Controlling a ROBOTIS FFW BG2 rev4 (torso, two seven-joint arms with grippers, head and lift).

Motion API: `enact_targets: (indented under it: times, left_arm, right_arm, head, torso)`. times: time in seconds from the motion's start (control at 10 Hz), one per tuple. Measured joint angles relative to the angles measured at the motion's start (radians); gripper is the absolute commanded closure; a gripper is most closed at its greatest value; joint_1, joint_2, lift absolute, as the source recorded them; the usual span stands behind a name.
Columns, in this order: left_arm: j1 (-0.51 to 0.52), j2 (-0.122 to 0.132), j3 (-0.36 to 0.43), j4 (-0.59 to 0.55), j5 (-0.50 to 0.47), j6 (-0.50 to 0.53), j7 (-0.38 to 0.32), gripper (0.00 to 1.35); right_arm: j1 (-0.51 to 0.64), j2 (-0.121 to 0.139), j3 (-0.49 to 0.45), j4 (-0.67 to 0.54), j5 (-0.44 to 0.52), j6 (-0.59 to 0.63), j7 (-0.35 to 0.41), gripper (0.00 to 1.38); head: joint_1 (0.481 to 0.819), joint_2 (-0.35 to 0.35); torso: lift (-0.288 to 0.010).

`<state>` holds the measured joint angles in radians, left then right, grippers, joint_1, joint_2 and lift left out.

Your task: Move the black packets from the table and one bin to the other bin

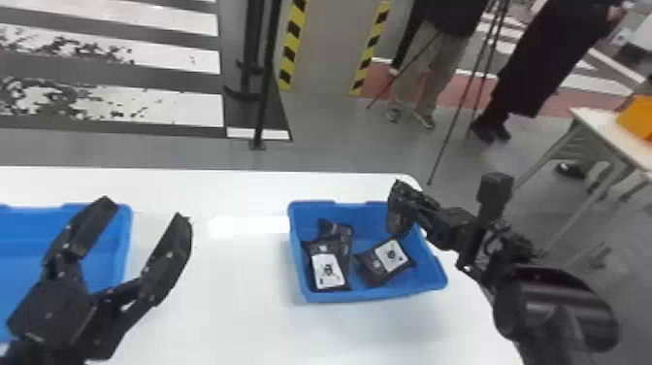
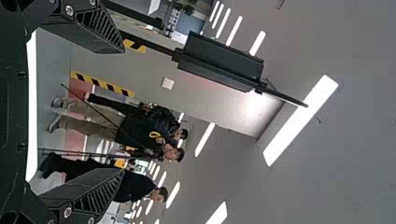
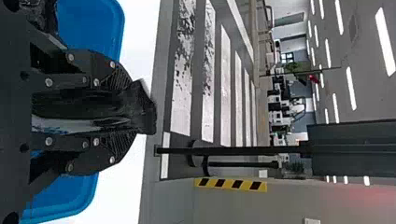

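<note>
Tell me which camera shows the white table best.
The head view: it shows a wide stretch of the white table between the two blue bins. The right wrist view gives a band beyond one bin; the left wrist view, a thin strip.

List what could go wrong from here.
The packet gripped by the right gripper appears to be over the right-hand bin's far right corner; if released there, it might catch on the rim or fall outside.

The open left gripper appears near the left-hand bin's right wall, so a sideways move could bump it.
</note>
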<state>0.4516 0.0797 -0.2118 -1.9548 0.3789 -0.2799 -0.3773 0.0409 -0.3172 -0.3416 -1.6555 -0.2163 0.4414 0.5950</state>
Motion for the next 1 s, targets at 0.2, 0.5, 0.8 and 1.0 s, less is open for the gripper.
enact_targets:
  times: [0.2,0.5,0.8,1.0]
  left_arm:
    - [0.002,-0.002,0.005,0.000,-0.001,0.000,0.000,0.12]
    - [0.012,-0.015,0.056,-0.008,-0.071,-0.022,0.044,0.12]
    - [0.108,-0.047,0.158,-0.148,-0.189,0.030,0.199,0.12]
    - [0.176,-0.062,0.198,-0.226,-0.237,0.055,0.293,0.12]
  right_arm:
    - [0.021,0.002,0.004,-0.012,-0.022,-0.002,0.010,0.31]
    - [0.133,0.027,0.008,-0.208,-0.063,-0.013,0.005,0.22]
    - [0.311,0.092,0.006,-0.431,-0.102,-0.158,-0.106,0.17]
    - [0.415,0.126,0.002,-0.565,-0.094,-0.211,-0.154,0.17]
  head:
    - [0.695,-0.341]
    - [0.695,-0.286]
    - [0.695,-0.173]
    - [0.695,-0.131]
  torso:
    - [-0.110]
    - [-0.110]
    - [-0.110]
    - [-0.110]
